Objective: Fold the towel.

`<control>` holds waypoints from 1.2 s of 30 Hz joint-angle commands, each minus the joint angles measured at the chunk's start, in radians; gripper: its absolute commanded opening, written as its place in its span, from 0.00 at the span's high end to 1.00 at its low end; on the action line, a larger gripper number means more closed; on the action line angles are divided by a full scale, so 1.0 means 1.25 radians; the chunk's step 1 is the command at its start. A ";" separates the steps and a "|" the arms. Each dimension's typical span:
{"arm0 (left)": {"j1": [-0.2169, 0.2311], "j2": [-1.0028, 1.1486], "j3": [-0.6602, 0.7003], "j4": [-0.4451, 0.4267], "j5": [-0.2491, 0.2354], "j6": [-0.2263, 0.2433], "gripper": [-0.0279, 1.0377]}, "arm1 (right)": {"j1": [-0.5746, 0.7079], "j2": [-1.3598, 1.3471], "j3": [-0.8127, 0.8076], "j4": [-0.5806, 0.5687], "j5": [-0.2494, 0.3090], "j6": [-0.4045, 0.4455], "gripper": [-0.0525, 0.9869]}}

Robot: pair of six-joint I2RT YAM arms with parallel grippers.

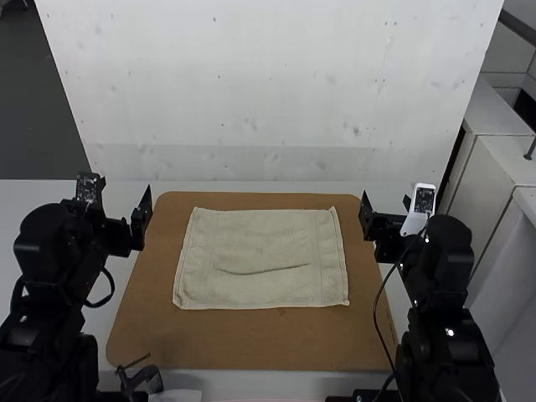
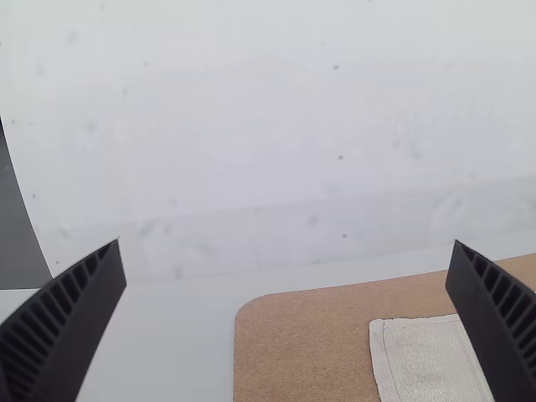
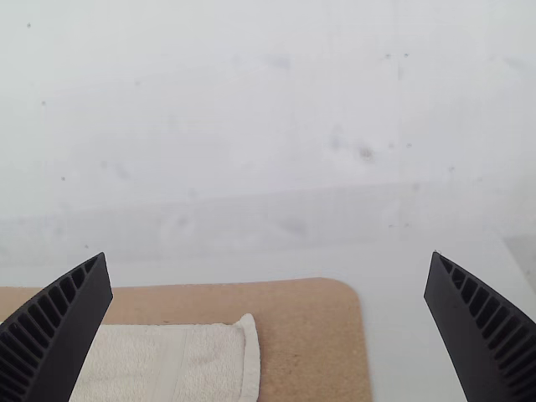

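Left jaws [image 1: 126,198], right jaws [image 1: 386,206] aimed forward either side of spread towel [image 1: 264,239], gaping, empty.

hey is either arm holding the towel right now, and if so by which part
Nothing is held: the left gripper and right gripper are both open and empty, and the towel lies spread on the brown board.

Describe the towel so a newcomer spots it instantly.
Between the two arms, a brown board with rounded corners lies on the table. Spread on it is the towel, a cream rectangle, paler than the board, with a curved crease across its middle.
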 commanded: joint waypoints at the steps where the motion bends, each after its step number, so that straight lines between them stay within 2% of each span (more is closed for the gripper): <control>1: 0.003 0.001 -0.022 0.032 0.005 0.015 0.06 | 0.002 -0.005 -0.009 0.001 0.058 -0.010 0.03; 11: 0.003 0.001 -0.022 0.032 0.006 0.012 0.06 | 0.002 -0.004 -0.009 0.000 0.058 -0.012 0.03; 14: 0.000 0.001 -0.022 0.031 -0.005 0.017 0.07 | 0.002 -0.004 -0.009 0.000 0.070 -0.012 0.03; 16: -0.001 0.001 -0.024 0.037 -0.046 0.027 0.07 | 0.002 -0.005 -0.009 0.001 0.069 -0.010 0.03; 19: 0.001 -0.006 0.006 0.037 -0.043 0.030 0.07 | 0.013 -0.009 -0.010 0.007 0.069 -0.023 0.03; 21: 0.000 -0.010 0.054 0.002 -0.043 0.030 0.07 | 0.021 -0.012 -0.010 0.029 0.069 -0.023 0.03; 24: -0.014 0.016 0.110 -0.027 -0.051 0.030 0.07 | 0.023 -0.012 -0.010 0.065 0.069 -0.023 0.03; 28: -0.025 0.139 0.205 -0.051 -0.051 0.022 0.07 | 0.026 0.017 0.010 0.127 0.055 -0.018 0.03; 30: -0.042 0.205 0.243 -0.083 -0.046 0.020 0.07 | 0.026 0.092 0.075 0.111 0.021 -0.018 0.03; 32: -0.074 0.266 0.270 -0.097 -0.060 0.016 0.07 | 0.026 0.183 0.155 0.061 -0.011 -0.017 0.03; 34: -0.098 0.325 0.298 -0.109 -0.081 0.005 0.07 | 0.028 0.271 0.205 0.031 -0.008 -0.017 0.03; 36: -0.106 0.384 0.329 -0.127 -0.090 -0.002 0.06 | 0.028 0.352 0.244 0.004 -0.007 -0.017 0.02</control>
